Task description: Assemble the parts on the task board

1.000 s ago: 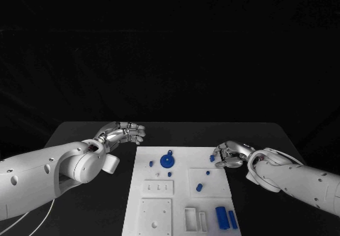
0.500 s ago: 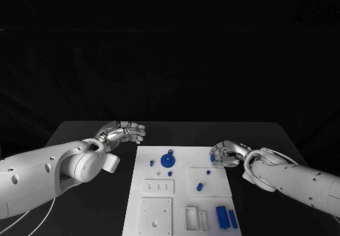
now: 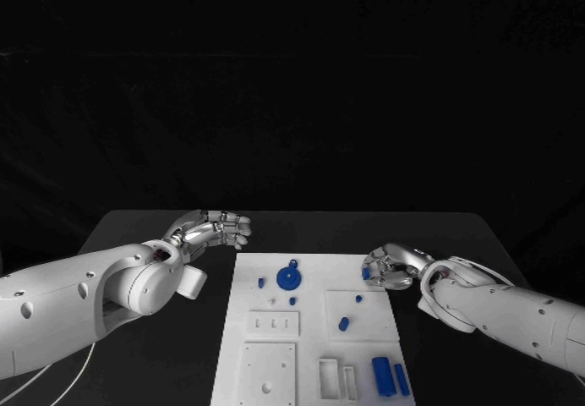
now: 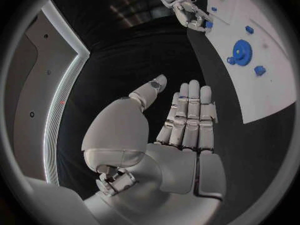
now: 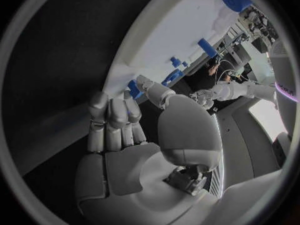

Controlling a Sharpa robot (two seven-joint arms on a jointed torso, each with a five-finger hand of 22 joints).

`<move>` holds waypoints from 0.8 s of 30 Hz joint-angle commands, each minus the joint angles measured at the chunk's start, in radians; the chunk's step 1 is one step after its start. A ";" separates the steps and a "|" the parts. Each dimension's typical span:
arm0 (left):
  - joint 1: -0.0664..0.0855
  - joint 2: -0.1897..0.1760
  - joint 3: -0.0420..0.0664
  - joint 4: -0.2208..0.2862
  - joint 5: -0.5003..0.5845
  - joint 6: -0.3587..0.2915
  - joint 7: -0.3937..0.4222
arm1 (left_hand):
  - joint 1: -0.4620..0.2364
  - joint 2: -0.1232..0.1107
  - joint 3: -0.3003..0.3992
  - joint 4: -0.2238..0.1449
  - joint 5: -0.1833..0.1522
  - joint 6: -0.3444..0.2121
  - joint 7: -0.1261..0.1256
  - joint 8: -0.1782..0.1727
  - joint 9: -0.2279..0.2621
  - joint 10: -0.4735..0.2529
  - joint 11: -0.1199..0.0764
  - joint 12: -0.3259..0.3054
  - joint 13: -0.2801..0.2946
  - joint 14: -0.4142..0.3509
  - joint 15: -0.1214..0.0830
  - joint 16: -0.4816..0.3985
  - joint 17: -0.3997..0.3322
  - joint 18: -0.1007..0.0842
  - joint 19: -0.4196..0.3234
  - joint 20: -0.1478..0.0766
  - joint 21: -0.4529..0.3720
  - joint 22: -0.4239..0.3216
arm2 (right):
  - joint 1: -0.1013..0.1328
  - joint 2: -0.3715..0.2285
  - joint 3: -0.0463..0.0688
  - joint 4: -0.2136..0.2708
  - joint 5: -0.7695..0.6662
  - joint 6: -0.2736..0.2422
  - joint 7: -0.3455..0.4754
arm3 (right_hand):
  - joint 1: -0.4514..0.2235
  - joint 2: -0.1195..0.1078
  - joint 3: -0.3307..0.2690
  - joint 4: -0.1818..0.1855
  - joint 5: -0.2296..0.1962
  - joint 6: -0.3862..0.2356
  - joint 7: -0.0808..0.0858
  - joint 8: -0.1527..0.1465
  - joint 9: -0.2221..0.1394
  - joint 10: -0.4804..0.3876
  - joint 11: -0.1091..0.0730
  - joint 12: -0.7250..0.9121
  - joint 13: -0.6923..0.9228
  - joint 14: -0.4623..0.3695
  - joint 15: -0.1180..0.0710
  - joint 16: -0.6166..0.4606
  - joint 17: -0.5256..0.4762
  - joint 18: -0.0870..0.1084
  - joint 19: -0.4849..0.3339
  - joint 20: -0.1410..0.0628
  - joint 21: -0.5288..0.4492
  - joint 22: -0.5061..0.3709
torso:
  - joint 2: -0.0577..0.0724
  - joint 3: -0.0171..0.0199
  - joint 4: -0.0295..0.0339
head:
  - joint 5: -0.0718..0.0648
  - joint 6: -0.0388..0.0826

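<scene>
Task board (image 3: pixel 305 338) near end cut by head view's edge, small blue part (image 3: pixel 366 273) half hidden behind right hand (image 3: pixel 392 267)

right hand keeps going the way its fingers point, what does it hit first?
Likely the small blue part at the task board's right edge; the right hand's fingertips are already at it. Contact unclear.

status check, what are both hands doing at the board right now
Left robot hand open, off the task board, holding nothing. Right robot hand at board's far right edge, fingers at a small blue part; grip unclear. Nothing in the way.
</scene>
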 commanded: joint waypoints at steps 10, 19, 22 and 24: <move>0.001 0.001 0.001 0.001 0.002 0.018 0.005 | -0.001 0.000 0.005 0.000 -0.004 -0.004 0.003 -0.003 -0.001 -0.005 -0.002 -0.005 0.001 -0.004 0.005 -0.004 0.001 0.015 -0.009 -0.001 0.006 0.015 | -0.007 0.006 -0.004 -0.003 -0.018 0.004 -0.013 | -0.005 0.013 0.013 0.004 -0.005 0.050 0.005 0.019 0.007 0.009 -0.011 0.010 0.002 -0.001 -0.016 -0.007 0.004 0.062 0.000 0.001 0.005 0.019 | 0.000 0.0000 0.0003 | -0.002 -0.002; 0.001 0.000 0.000 0.000 0.002 0.019 0.005 | 0.000 0.000 0.005 0.000 -0.004 -0.004 0.003 -0.003 -0.001 -0.005 -0.002 -0.005 0.002 -0.004 0.005 -0.004 0.001 0.015 -0.009 -0.001 0.006 0.015 | -0.009 0.007 -0.004 -0.001 -0.015 -0.026 -0.019 | -0.010 0.035 0.028 0.012 -0.005 0.078 -0.006 0.033 0.015 0.021 -0.021 0.019 0.007 0.000 -0.025 -0.008 0.006 0.062 -0.001 -0.001 0.007 0.019 | 0.000 -0.0001 0.0003 | -0.002 -0.005; 0.001 0.000 0.000 0.001 0.001 0.019 0.005 | 0.000 0.000 0.005 0.000 -0.004 -0.004 0.003 -0.003 -0.001 -0.005 -0.002 -0.005 0.002 -0.004 0.005 -0.004 0.001 0.015 -0.009 -0.001 0.006 0.014 | -0.009 0.008 -0.004 0.001 -0.013 -0.043 -0.022 | -0.011 0.036 0.031 0.013 -0.005 0.086 -0.009 0.037 0.017 0.024 -0.023 0.022 0.008 0.001 -0.027 -0.007 0.007 0.062 -0.001 -0.002 0.009 0.019 | 0.000 -0.0004 0.0000 | -0.002 -0.006; 0.001 0.000 0.000 0.000 0.001 0.020 0.005 | 0.000 0.000 0.005 0.000 -0.004 -0.004 0.003 -0.003 -0.001 -0.005 -0.002 -0.005 0.002 -0.004 0.005 -0.004 0.001 0.015 -0.009 -0.001 0.006 0.014 | -0.010 0.007 -0.004 0.004 -0.008 -0.049 -0.022 | -0.007 0.040 0.041 0.014 -0.005 0.091 -0.011 0.039 0.018 0.026 -0.026 0.022 0.008 0.001 -0.029 -0.008 0.007 0.062 -0.001 -0.002 0.009 0.019 | 0.000 -0.0002 0.0002 | -0.003 -0.006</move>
